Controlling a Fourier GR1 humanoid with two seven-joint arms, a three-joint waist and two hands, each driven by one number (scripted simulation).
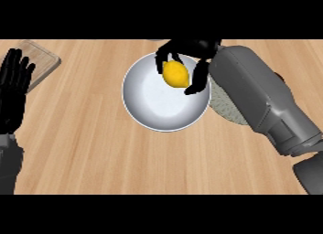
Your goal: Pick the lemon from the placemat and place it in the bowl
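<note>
Hanging over the bowl (165, 112), the lemon (175, 74) sits pinched between the curled fingers and thumb of the right hand (191, 57), long axis roughly upright in view, directly above the bowl's upper interior; release looks next.

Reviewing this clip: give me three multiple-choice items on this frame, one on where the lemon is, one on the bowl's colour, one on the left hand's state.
1. Where is the lemon?
A. On the placemat
B. Over the bowl, in the right robot hand
C. Beside the left robot hand

2. What colour is the bowl?
A. White
B. Red
C. Black

3. What state is the left robot hand in?
A. Curled round the lemon
B. Shut, holding nothing
C. Open, fingers straight

Answers:
1. B: the right robot hand curls round the yellow lemon above the bowl's upper right part.
2. A: its inside shows white against the wooden counter.
3. C: it rests at the view's left edge, fingers up.
</note>
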